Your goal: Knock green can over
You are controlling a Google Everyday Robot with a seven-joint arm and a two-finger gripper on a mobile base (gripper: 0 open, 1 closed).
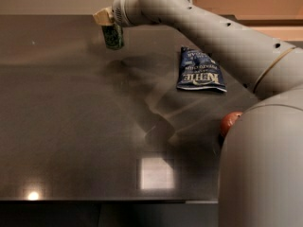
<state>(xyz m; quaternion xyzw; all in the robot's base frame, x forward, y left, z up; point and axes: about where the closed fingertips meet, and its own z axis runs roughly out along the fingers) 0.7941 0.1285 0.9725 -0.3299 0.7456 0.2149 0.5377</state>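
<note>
The green can (113,36) hangs upright over the left of the dark table (71,126), its top held in my gripper. My gripper (104,18) is at the end of the arm that reaches in from the right, closed on the top of the can. The can's lid is hidden by the gripper. The can is held clear of the table.
A blue chip bag (200,70) lies flat to the right of the can, under the arm. A red round object (230,122) shows beside the robot's body at the right. The table's back edge runs just behind the can.
</note>
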